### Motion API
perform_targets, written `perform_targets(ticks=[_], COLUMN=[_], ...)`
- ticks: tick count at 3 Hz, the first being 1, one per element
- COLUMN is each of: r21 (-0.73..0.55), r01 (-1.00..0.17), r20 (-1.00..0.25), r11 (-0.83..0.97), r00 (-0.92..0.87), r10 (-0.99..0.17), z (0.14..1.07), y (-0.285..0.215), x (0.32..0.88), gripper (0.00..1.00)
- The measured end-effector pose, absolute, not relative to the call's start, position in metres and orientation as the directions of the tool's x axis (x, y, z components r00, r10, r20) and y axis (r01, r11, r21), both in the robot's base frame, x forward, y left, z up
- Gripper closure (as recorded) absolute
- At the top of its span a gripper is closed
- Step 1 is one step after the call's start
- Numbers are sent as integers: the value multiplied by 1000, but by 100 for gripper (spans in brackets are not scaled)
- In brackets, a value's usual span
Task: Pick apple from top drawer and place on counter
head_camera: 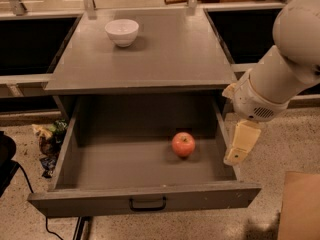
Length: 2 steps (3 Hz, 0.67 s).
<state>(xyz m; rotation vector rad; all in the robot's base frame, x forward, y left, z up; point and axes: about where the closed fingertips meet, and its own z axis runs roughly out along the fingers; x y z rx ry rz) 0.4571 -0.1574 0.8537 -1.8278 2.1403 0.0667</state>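
Counter [175, 59] on top, top drawer [100, 201] pulled open below. Gripper [241, 143] hangs over the drawer's right wall, fully open. Apple [183, 144] on drawer floor, right of centre; likely light, rigid, smooth, prone to roll, so pinch across its widest girth

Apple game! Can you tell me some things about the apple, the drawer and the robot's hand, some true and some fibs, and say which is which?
1. The apple lies inside the open top drawer. True.
2. The gripper is holding the apple. False: the gripper hangs by the drawer's right wall, apart from the apple.
3. A white bowl stands on the counter. True.
4. The white bowl sits at the counter's front right corner. False: it sits toward the back left of the counter.
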Motion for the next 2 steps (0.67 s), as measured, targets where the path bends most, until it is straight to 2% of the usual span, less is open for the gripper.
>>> perform_targets(ticks=[2], r21=[-129], r01=[-986], r20=[-287], r11=[106], r00=[-66], r10=[-956], z=[793], y=[-113], x=[478], gripper=[0])
